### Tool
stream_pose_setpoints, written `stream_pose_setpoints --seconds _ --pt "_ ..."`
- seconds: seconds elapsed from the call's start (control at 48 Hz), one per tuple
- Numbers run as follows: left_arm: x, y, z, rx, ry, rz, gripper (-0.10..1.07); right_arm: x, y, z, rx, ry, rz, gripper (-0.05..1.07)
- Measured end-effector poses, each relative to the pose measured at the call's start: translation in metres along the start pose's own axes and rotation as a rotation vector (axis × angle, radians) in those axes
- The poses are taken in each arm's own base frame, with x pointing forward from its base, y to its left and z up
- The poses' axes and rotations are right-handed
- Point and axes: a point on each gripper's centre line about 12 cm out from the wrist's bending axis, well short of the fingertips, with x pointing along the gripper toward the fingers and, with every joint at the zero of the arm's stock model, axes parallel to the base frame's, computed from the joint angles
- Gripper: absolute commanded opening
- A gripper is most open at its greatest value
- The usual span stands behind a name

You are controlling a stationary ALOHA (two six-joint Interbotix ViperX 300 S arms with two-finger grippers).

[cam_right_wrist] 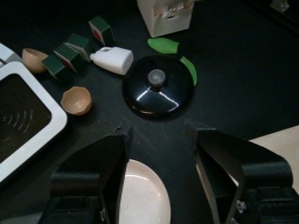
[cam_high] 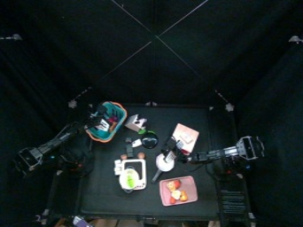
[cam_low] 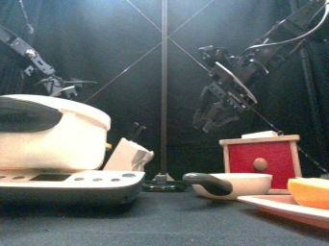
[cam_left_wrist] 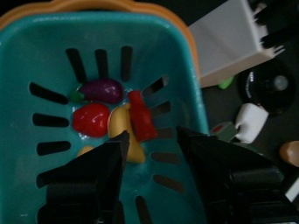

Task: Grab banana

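The banana (cam_left_wrist: 121, 124) is a small yellow piece lying in the teal basket (cam_left_wrist: 47, 52), between a red fruit piece and a red bottle and below a purple one (cam_left_wrist: 101, 89). My left gripper (cam_left_wrist: 152, 166) hangs open just above the basket's inside, its jaws either side of the fruit pile and holding nothing. In the top view the left gripper (cam_high: 102, 127) is over the basket (cam_high: 119, 111) at the table's back left; the banana is too small to make out there. My right gripper (cam_right_wrist: 158, 157) is open and empty over a white frying pan, right of middle (cam_high: 178, 160).
A white appliance (cam_high: 130, 174) stands at the front middle, a pink tray (cam_high: 178, 190) with an orange fruit piece to its right. A red and white box (cam_high: 186, 135) stands behind the right gripper. A black round lid (cam_right_wrist: 160, 84) and small cups (cam_right_wrist: 77, 99) lie near the frying pan.
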Motion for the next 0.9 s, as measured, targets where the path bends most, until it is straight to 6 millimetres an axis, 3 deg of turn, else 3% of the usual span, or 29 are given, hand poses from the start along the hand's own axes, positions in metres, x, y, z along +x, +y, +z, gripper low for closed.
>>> stream_pose_setpoints --seconds 0.5,0.896 --pt "0.061 0.013 -0.022 0.03 0.211 0.055 0.85 0.0 -0.002 -0.003 -0.004 0.007 -0.005 0.86" --pt "0.077 0.025 -0.028 0.019 0.271 0.086 0.85 0.002 -0.002 -0.005 -0.004 0.015 -0.009 0.86"
